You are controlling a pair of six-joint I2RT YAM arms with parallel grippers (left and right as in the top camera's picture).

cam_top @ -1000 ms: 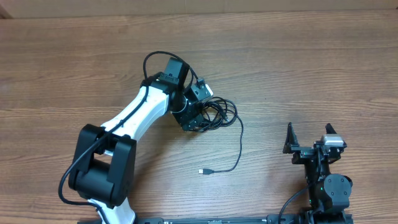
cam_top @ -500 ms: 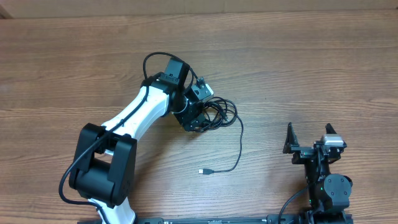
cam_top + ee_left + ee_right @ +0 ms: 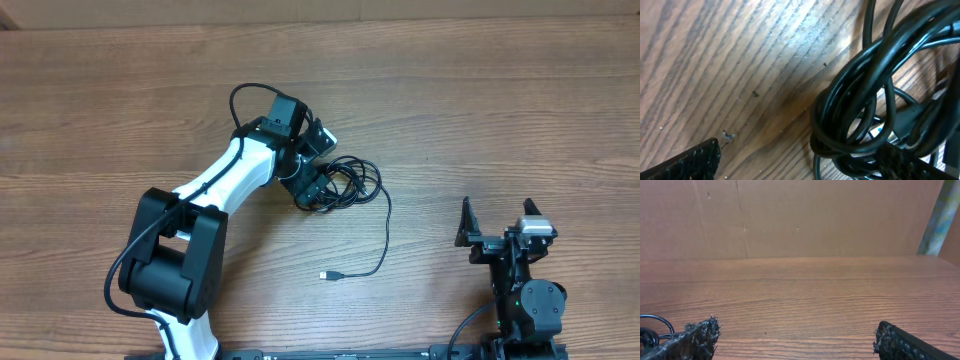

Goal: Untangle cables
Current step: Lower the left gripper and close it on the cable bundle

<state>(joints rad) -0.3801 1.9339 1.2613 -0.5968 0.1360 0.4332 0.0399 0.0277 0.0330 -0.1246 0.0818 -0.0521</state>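
Claws first: I have two, and both stand wide open, gripping nothing. My left claw (image 3: 317,188) is down at the middle of the table (image 3: 500,100), pushed into the 9 o'clock side of the cables (image 3: 350,180). In the left wrist view the left claw (image 3: 800,164) shows two fingertips, one at 7 o'clock (image 3: 695,160) and one at 5 o'clock, far apart. The cables (image 3: 865,100) fill the 3 o'clock half between them. Their black loops crowd against the 5 o'clock fingertip, though I cannot tell whether they press on it.

I count one bunch, wound into a single knot. How many separate cords make it up I cannot tell, since the loops overlap. One loose tail (image 3: 386,235) leaves the knot at 3 o'clock, curves down through 5 o'clock and ends in one small plug (image 3: 328,274) at about 6 o'clock of the knot, lying flat on the wood, apart from everything else.

My right claw (image 3: 497,225) sits at 4 o'clock of the knot, well apart from it, over bare wood. Its own view shows the right claw (image 3: 797,345) with two fingertips wide apart, and one thin loop of cable (image 3: 655,322) at the 8 o'clock edge.
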